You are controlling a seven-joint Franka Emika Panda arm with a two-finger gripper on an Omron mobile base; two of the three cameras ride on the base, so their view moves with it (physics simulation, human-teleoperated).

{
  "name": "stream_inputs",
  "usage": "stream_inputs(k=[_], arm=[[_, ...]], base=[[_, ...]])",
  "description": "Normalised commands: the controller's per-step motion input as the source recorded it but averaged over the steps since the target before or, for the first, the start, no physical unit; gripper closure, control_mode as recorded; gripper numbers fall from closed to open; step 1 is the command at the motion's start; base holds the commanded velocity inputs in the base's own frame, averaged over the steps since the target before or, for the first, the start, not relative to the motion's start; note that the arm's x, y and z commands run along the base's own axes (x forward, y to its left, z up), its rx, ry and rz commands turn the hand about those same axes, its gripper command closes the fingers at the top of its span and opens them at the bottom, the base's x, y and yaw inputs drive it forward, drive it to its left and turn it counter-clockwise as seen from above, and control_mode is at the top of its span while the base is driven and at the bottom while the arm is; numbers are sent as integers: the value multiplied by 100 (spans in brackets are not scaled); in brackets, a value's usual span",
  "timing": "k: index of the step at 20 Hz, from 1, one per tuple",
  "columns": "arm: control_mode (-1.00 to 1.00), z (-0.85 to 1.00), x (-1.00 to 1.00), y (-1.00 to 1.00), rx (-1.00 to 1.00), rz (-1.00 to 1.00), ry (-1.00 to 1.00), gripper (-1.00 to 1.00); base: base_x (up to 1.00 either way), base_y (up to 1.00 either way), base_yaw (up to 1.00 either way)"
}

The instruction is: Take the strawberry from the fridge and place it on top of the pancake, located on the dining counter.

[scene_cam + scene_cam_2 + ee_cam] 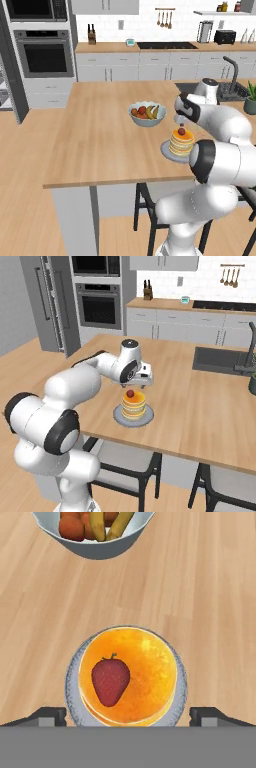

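a: strawberry (110, 682) lies flat on top of the pancake (145, 662) stack, a bit off centre toward one side in the hand view, stem end pointing away from the camera. nothing gripping it.

b: pincer (128, 714) state?

a: spread wide. the two fingertips (47, 716) sit far apart at the bottom of the hand view, either side of the plate (181, 682), holding nothing. in the left base view the pincer (179, 120) hangs just above the berry (181, 131).

b: so placement looks done, i'd judge. step in hand is the retreat.

a: agreed. do it straight up along the hand axis, jaws left wide. no sideways drift until the tips are clear above the berry, or a finger could nudge it off the stack.

b: berry stable?

a: looks seated, resting on its broad side. it sits nearer the stack's middle than the edge, though a knock could still roll it onto the plate or the table (210, 587).

b: neighbours?

a: fruit bowl (92, 537) is near the plate, apart from it, on the far side in the hand view. sink (220, 360) is well apart. lifting vertically keeps the arm away from both.

b: fridge?

a: its grey doors (42, 303) stand off at the left in the right base view, not needed now.
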Motion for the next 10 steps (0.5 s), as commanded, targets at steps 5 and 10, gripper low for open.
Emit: stream_inputs(k=[5, 10], arm=[[-100, 19, -29, 0, 0, 0, -8, -100], [-100, 56, -89, 4, 0, 0, -16, -100]], base=[[0, 0, 0], [0, 0, 0]])
